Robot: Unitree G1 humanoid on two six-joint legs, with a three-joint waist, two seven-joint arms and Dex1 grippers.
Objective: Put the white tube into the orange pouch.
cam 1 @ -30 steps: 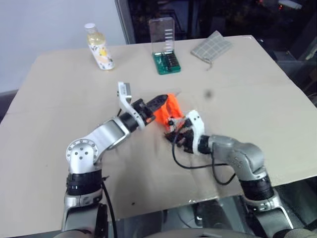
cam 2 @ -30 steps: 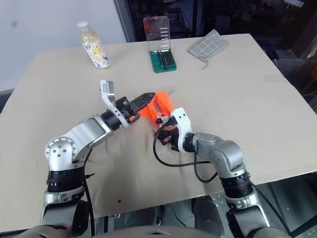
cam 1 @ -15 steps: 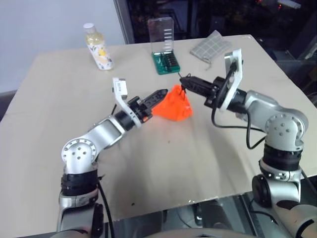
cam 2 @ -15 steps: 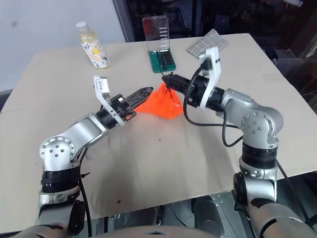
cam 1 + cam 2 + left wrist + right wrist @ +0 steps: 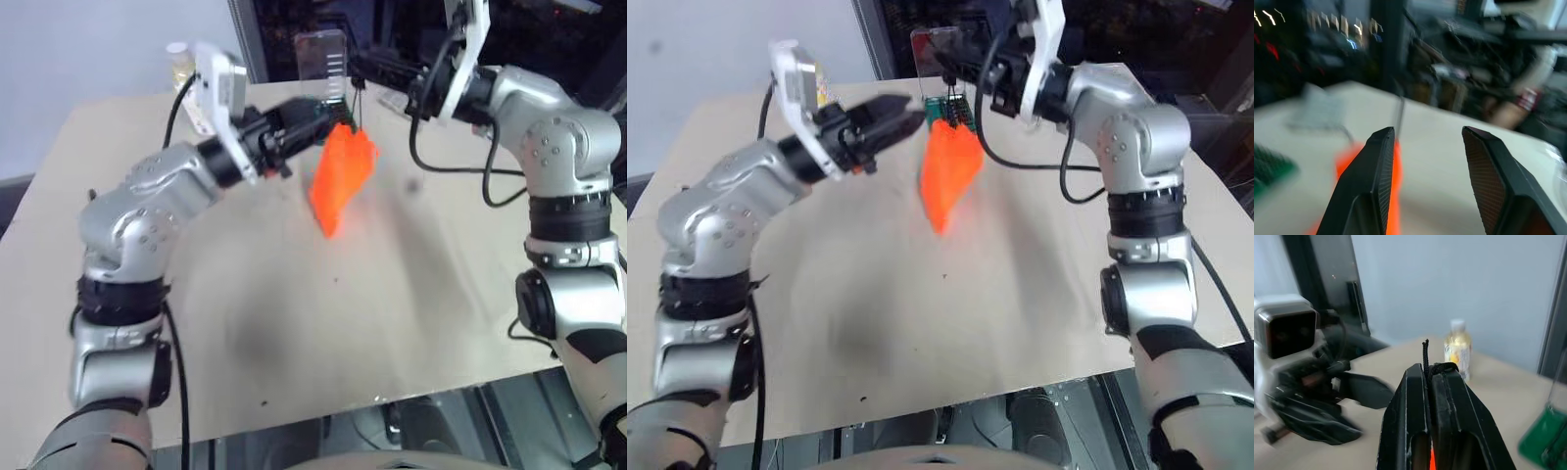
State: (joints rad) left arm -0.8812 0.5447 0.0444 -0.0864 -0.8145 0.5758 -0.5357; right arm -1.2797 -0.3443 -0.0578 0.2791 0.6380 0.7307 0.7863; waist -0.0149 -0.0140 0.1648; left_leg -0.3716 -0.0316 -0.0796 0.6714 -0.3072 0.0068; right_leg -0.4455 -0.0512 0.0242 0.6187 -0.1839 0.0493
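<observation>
One orange pouch [image 5: 341, 180], one cord [image 5: 1425, 355], two grippers, one clear bottle [image 5: 1457, 352], one green bit case [image 5: 324, 65] in view. The orange pouch hangs in the air above the far middle of the table [image 5: 411, 294], clear of the surface; neon orange, soft fabric, tapering to a blunt point at its low end, wider at the top. It hangs by the thin dark cord, which runs up to the right gripper [image 5: 359, 69]. Right gripper: fingers pressed together, cord end pinched between the tips, seen sticking up past them in the right wrist view. Left gripper [image 5: 899, 116]: fingers apart, tips at the pouch's upper left edge; contact with the fabric cannot be judged. In the left wrist view the pouch sits behind one finger [image 5: 1373, 186], nothing between the two. Bottle mostly hidden behind the left arm. White tube not made out; pouch contents cannot be told.
</observation>
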